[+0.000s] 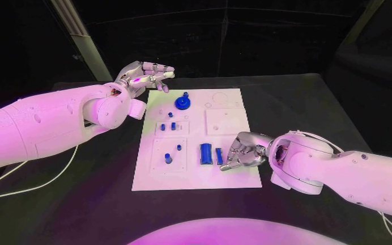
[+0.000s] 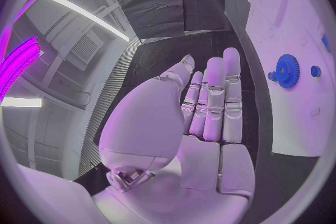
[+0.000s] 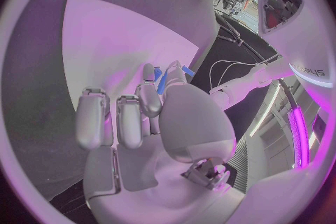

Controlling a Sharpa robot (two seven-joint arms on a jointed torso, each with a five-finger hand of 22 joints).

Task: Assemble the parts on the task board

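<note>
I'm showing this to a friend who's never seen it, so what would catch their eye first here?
First, the white rectangular task board in the middle of the black table, dotted with small blue parts, above all the round blue toothed gear near its far end. Next, the silver right hand at the board's near right, fingers curled by two blue blocks, while the left hand hovers open beyond the far left corner.

The right hand (image 1: pixel 243 153) is crowding the task board (image 1: pixel 199 181) beside the blue parts (image 1: pixel 212 154); bare board is lying nearer the robot.
</note>
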